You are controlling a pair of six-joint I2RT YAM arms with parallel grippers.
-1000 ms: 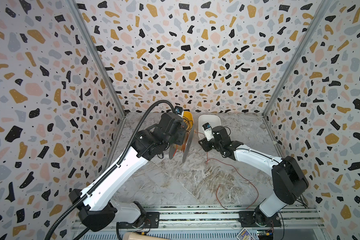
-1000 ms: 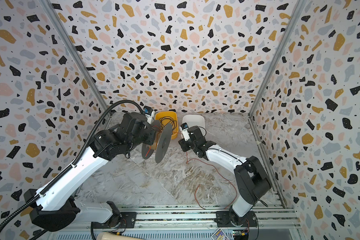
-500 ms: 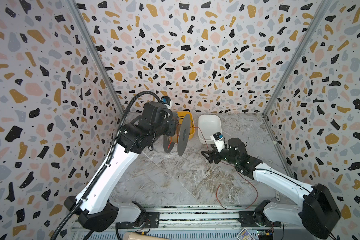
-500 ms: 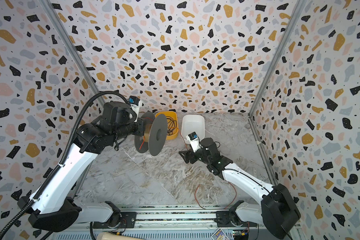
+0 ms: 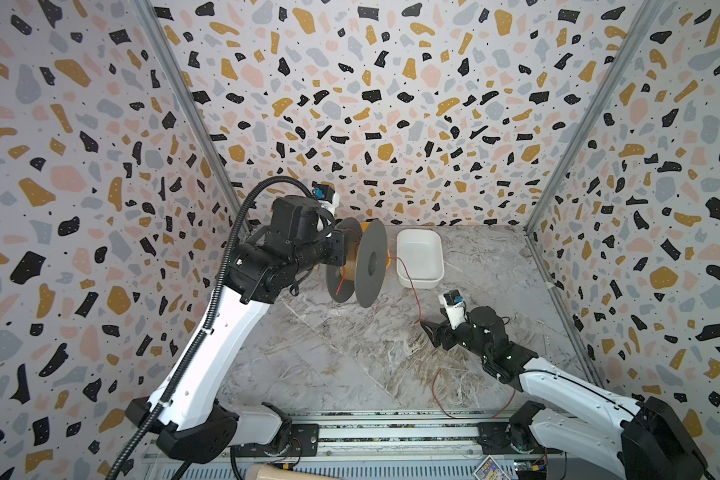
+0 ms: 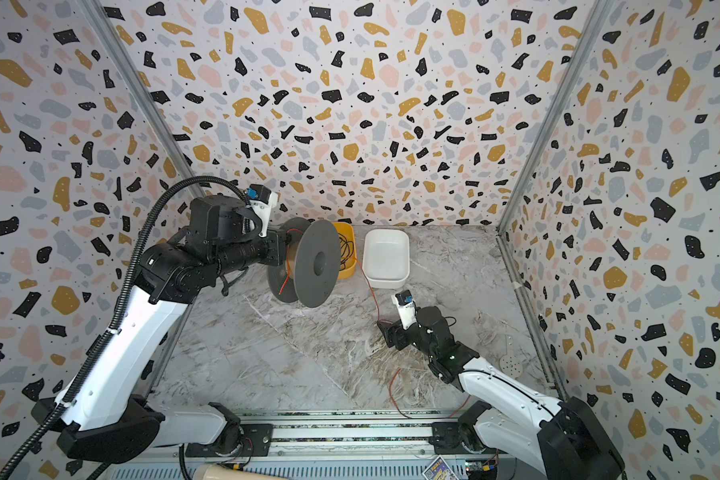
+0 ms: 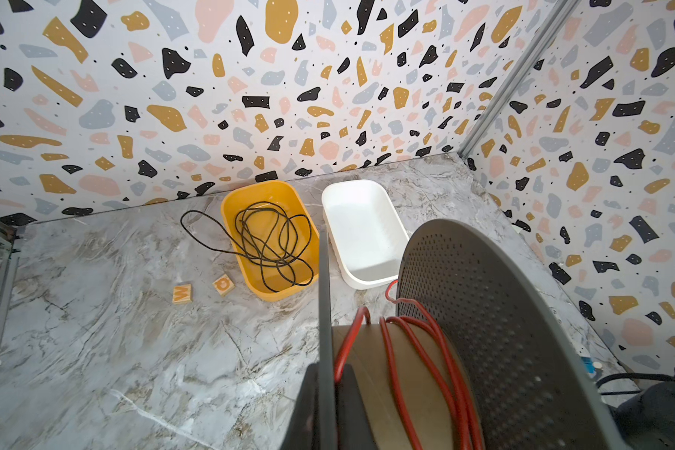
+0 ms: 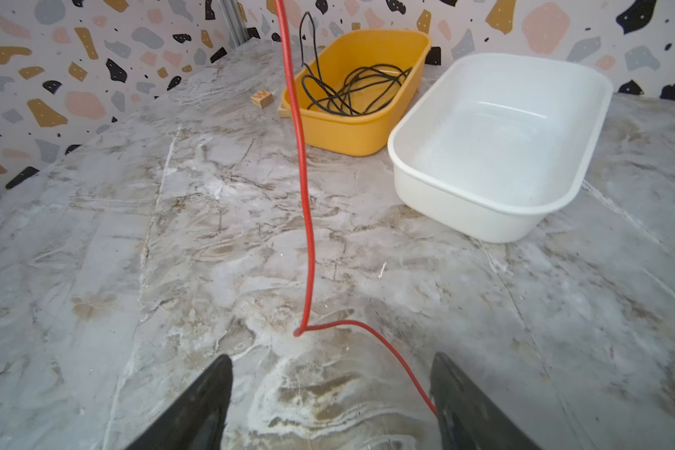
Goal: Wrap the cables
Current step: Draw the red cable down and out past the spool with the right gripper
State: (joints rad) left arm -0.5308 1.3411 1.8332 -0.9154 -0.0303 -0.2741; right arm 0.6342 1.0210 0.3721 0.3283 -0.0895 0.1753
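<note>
Now, left fingers (image 7: 351,409): pressed together on the thin edge of one side plate of the big round grey plastic spool (image 5: 366,264). They hold it up in the air.
Why held so: I think the spool is kept high, with its open side facing out, so wire can go round its brown middle.
Red-orange wire: the long thin red-orange wire (image 8: 308,241) has a few loops on the spool. From there it hangs down past the tubs to the grey marble counter (image 8: 133,233). More of it lies loose near the front rail.
Right fingers (image 8: 195,409): wide apart, low over the counter, holding nothing.
Wire and right fingers: the wire touches the counter just ahead of the tips and bends hard there. Then it runs back between them, close beside one finger and well apart from the other. I cannot tell if it touches.
Why there: I guess they wait to pinch the wire and guide it.
Tubs: the yellow plastic tub (image 8: 340,132) holds a thin black wire (image 7: 279,259). The white plastic tub (image 8: 464,210) beside it is empty. Both sit at the back.
Left to do: the loose wire is not wound on yet.
</note>
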